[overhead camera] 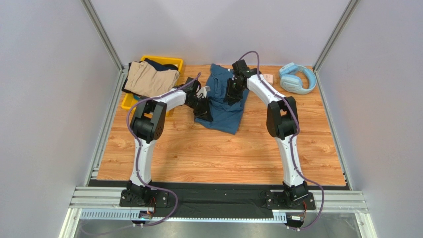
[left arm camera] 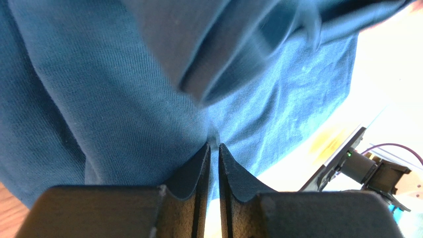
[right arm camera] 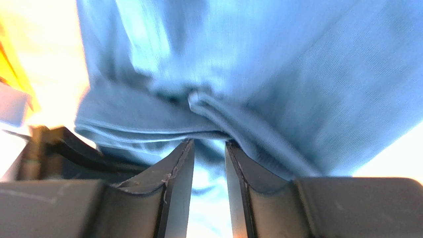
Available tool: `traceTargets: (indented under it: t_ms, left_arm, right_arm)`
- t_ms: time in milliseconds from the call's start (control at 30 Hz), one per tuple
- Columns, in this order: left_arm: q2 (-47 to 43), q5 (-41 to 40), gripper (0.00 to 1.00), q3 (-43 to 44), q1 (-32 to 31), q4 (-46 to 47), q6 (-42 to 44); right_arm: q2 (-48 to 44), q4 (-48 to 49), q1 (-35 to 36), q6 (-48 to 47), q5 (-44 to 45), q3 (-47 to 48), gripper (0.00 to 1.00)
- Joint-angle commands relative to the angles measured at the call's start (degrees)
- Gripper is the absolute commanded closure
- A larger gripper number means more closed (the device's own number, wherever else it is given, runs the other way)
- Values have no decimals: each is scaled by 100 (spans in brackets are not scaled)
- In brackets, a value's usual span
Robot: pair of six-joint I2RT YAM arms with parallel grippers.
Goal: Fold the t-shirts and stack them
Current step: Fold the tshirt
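Upper centre of frame, on wood table (overhead camera: 208,153): teal t-shirt (overhead camera: 223,111), crumpled. At its left edge: L gripper (left arm camera: 213,146), pinched nearly together on the cloth. Nr its top: R gripper (right arm camera: 208,141), just over a bunched fold, jaws partway apart. Upper left: tan t-shirt (overhead camera: 149,79) draped over yellow bin (overhead camera: 130,101), navy t-shirt (overhead camera: 159,63) behind. Upper right: lt-blue headphones (overhead camera: 297,78).
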Motion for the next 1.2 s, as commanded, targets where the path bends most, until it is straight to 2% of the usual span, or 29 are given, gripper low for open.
traceTargets:
  t_ms: [0,167,300,467,633,800,1000,1167]
  left_arm:
    - [-32,-338,82,-266,15,-307,208]
    - [-243,-321,82,-556,24,-395,252]
    - [-480,-338,82,-889,24,-404,261]
    - [-481,-391,82,-970,24,-395,226]
    - [-463,-356,82,-838,24,-369,129]
    - [-437,-373,82,-750,24,-369,77]
    - [-515,-417,83,-837,24,-369,77]
    - [-656,-461,83,-996,24,-421,138]
  right_arm:
    - [349,97,-179,-200,382,784,65]
    - [491,97,-407,-200,356,1049,65]
    - [-52,53,-504,-322,180,857,66]
    - [-1159,-34,-452,-463,-259,6,66]
    - [-1793,-333,-49,-841,-338,-1137,66]
    - [-2303,105,295,-762,-207,-2542,66]
    - [-2076,361,427,-806,-128,-2879,67]
    - [-1339,493,428,-929,22,-2389,68]
